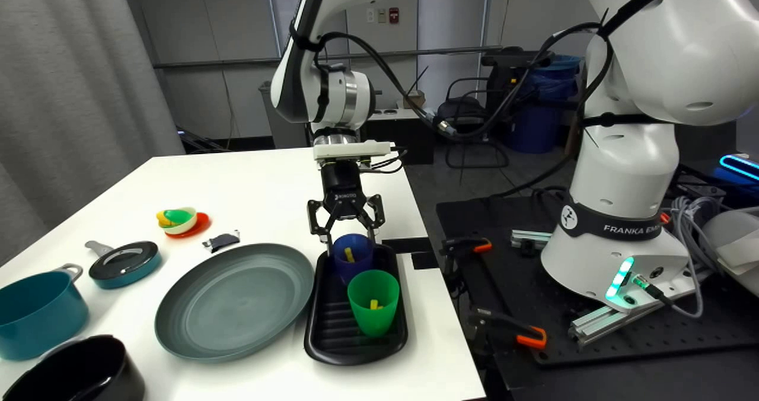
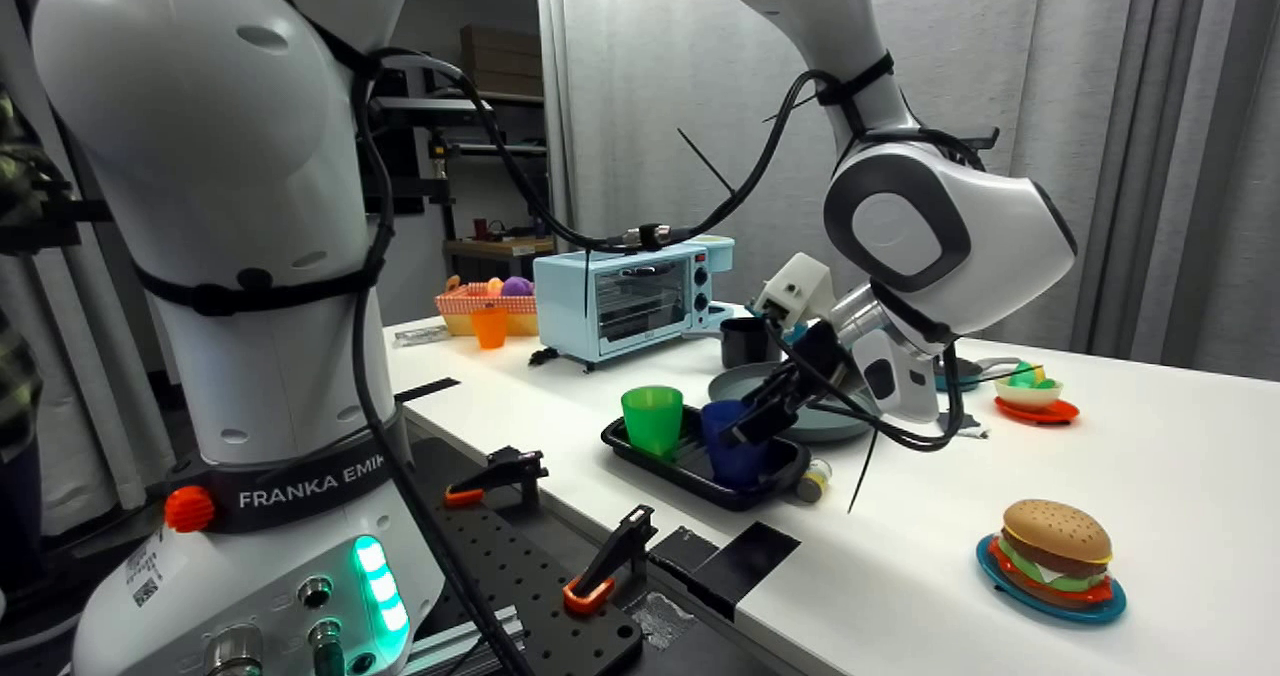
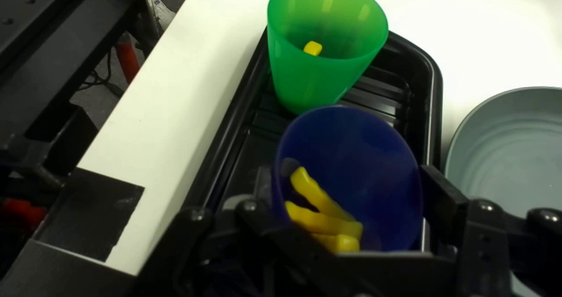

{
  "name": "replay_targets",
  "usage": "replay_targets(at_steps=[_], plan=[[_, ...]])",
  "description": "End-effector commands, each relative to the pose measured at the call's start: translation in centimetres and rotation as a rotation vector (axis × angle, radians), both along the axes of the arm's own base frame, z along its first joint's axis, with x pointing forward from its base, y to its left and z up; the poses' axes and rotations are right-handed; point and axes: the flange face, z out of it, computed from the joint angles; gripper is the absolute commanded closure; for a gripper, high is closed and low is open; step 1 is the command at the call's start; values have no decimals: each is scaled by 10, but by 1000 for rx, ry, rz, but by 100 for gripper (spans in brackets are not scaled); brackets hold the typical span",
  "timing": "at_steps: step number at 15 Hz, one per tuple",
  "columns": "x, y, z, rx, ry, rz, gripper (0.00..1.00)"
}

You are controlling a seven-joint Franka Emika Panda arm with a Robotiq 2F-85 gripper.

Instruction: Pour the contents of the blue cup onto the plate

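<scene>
The blue cup (image 1: 363,261) stands at the end of the black tray (image 1: 350,352), upright or nearly so. My gripper (image 1: 351,242) reaches down over it with one finger at each side. In the wrist view both fingers (image 3: 344,178) sit close to the cup's wall (image 3: 377,174), but the gripper is still wide open and only closing around the cup. Several yellow pieces (image 3: 327,223) lie inside the cup; some are partly hidden by the gripper. The grey-green plate (image 1: 237,303) lies beside the tray, with nothing on it. The plate also shows in the wrist view (image 3: 518,156).
A green cup (image 1: 364,315) with yellow pieces stands in the tray close to the blue cup. A teal pot (image 1: 44,318), a black pot (image 1: 77,371) and a pan (image 1: 126,264) are beyond the plate. A small can (image 2: 815,481) touches or nears the tray. A toy burger (image 2: 1055,551) sits farther off.
</scene>
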Motion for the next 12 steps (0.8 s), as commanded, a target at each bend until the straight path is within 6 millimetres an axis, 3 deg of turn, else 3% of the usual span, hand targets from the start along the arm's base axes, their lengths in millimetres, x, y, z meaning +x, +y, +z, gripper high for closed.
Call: replay_targets(at_steps=[1,12], plan=[[7,-1,0,35,2,-22,46],[0,2,31,12,-44,-17,48]])
